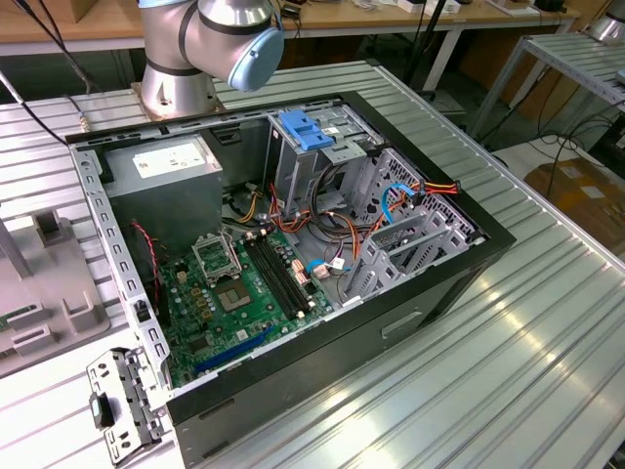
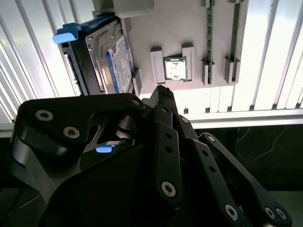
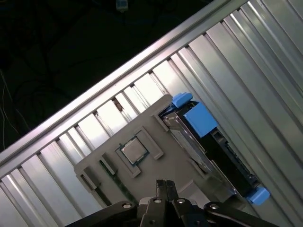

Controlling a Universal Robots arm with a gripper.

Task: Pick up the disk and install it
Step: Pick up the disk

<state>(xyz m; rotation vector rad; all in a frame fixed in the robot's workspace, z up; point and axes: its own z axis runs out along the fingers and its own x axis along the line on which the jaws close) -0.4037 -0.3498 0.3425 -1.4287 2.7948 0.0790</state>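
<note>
The black, multi-link gripper (image 3: 164, 183) is hovering over a pale grey moulded fixture plate (image 3: 182, 170) that is lying on the slatted aluminium table (image 3: 265, 61). Its fingertips are meeting with barely a sliver between them and are gripping nothing. The disk (image 3: 213, 146), a flat rectangular metal hard drive with a blue-and-white label and blue plastic carrier rails, is sitting in a slot along one edge of that plate, apart from the gripper and untouched. In both wrist views the fingertips are pointing at bare plate. A small square silver processor chip (image 3: 134, 150) is resting in its nest to one side of them and the disk is lying to the other, so any approach is going to need a sideways shift towards the plate's edge. The disk appears to be standing on a long edge, or close to it, with its labelled face (image 2: 117, 59) turning towards the middle of the plate. Its long axis is running parallel to the table's grooves and square to the table's edge rail (image 3: 118, 78), with a blue tab showing at each end. In the exterior view the open black computer case (image 1: 391, 322) is lying on the table with the grey plate (image 1: 44, 293) just beside it at the exterior view's left.
</note>
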